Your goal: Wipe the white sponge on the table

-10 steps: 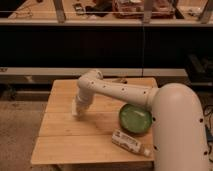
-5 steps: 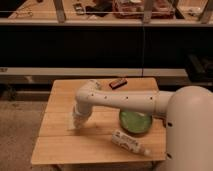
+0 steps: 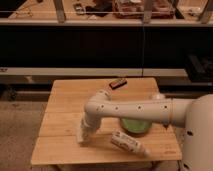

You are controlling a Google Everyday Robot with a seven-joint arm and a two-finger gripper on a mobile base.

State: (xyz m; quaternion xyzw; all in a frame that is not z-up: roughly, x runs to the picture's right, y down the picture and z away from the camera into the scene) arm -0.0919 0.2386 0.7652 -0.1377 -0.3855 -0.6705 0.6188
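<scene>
The light wooden table fills the middle of the camera view. My arm reaches in from the right, bends at an elbow, and points down at the table's front left part. The gripper is at the arm's lower end with its tip a little above the table top. The white sponge does not show apart from the gripper's pale tip; it is hidden under the tip or out of sight.
A green bowl sits right of the gripper, partly behind my arm. A white labelled tube lies near the front edge. A small dark object lies at the back. A white cup peeks out behind the arm.
The gripper has moved over the table top toward the front edge, and the arm has swung lower across the bowl.
</scene>
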